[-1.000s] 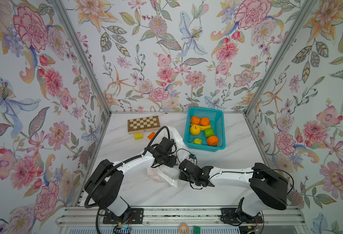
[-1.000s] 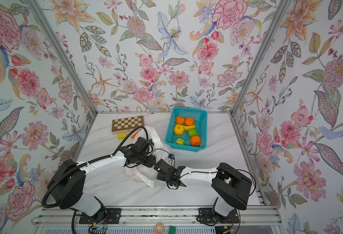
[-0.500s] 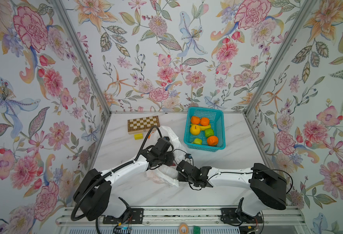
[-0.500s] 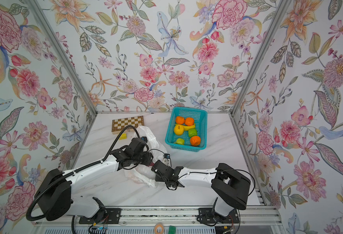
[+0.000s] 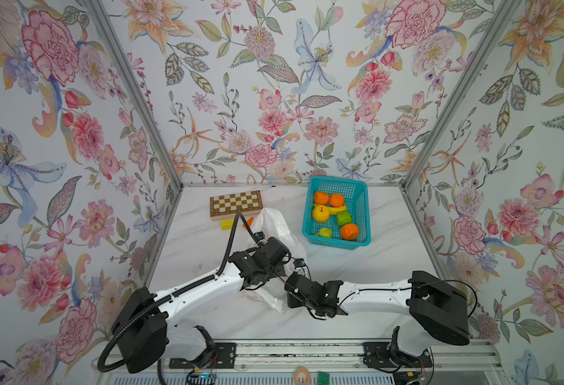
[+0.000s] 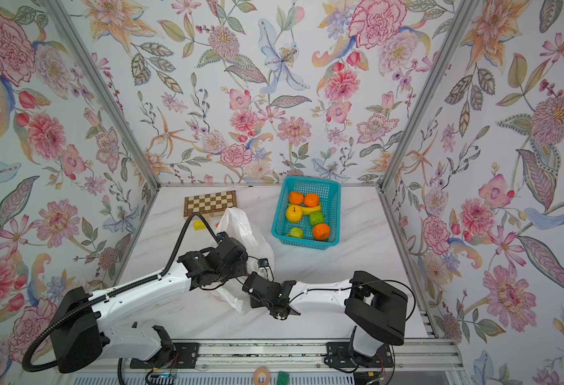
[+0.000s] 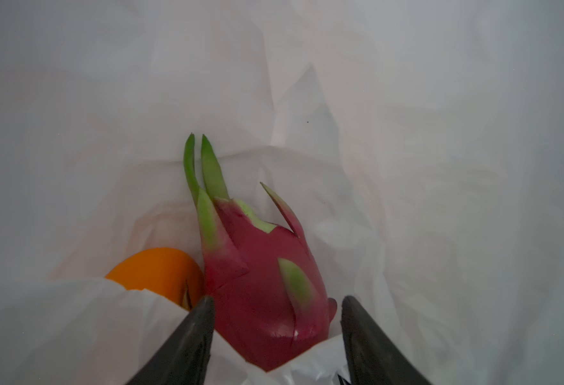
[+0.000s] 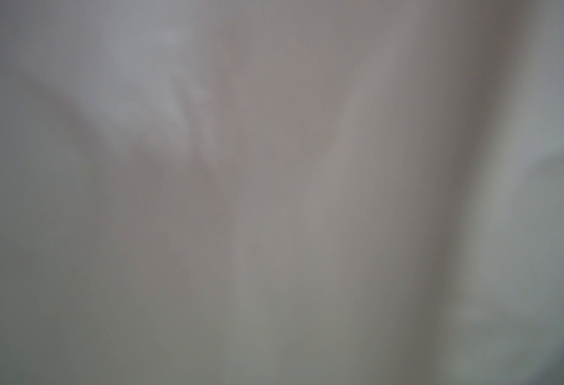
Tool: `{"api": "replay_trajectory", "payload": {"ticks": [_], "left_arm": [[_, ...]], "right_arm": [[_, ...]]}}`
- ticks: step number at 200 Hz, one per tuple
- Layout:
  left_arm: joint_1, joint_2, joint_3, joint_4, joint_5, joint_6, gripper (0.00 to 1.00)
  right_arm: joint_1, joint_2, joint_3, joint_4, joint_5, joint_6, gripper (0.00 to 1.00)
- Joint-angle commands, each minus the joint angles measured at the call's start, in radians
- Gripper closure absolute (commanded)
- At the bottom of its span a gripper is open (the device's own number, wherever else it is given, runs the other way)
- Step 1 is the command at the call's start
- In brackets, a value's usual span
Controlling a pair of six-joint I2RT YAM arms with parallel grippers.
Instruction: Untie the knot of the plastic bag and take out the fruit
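Plastic bag (image 5: pixel 270 221) lies open on the table (image 5: pixel 200 246), just in front of the chessboard (image 5: pixel 235 203) and near the basket (image 5: pixel 337 180) of fruit (image 5: pixel 320 213). Inside it a dragon fruit (image 7: pixel 267 283) touches an orange (image 7: pixel 157 270). The left gripper (image 7: pixel 277 300) reaches into the bag, jaws apart either side of the dragon fruit. The right gripper (image 5: pixel 290 286) is clenched, seemingly on the bag's near edge; its own camera shows only blurred film.

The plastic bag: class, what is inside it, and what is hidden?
Inside the plastic bag, the left wrist view shows a dragon fruit and an orange beside it, the left gripper open astride the dragon fruit. Film covers part of the orange; anything beneath is hidden.
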Motion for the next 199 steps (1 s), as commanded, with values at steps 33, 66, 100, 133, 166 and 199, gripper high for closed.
{"api": "replay_trajectory", "payload": {"ticks": [33, 66, 100, 133, 166, 199], "left_arm": [[-0.037, -0.065, -0.149, 0.038, 0.051, -0.119, 0.3], [-0.095, -0.081, -0.199, 0.021, 0.017, -0.172, 0.2], [-0.095, -0.127, -0.257, 0.105, -0.009, -0.217, 0.12], [-0.091, -0.173, -0.25, 0.161, -0.086, -0.229, 0.06], [-0.066, -0.176, -0.225, 0.189, -0.078, -0.252, 0.07], [-0.058, -0.174, -0.252, 0.236, -0.03, -0.283, 0.07]], "right_arm": [[-0.003, -0.059, -0.077, 0.113, -0.012, -0.052, 1.0], [-0.014, -0.057, -0.063, 0.123, -0.003, -0.032, 0.95], [-0.009, -0.085, -0.076, 0.197, -0.053, -0.04, 0.74], [-0.009, -0.129, -0.109, 0.295, -0.079, -0.052, 0.36], [-0.012, -0.107, -0.11, 0.402, -0.147, -0.07, 0.23], [-0.026, -0.018, -0.08, 0.47, -0.173, -0.048, 0.18]]}}
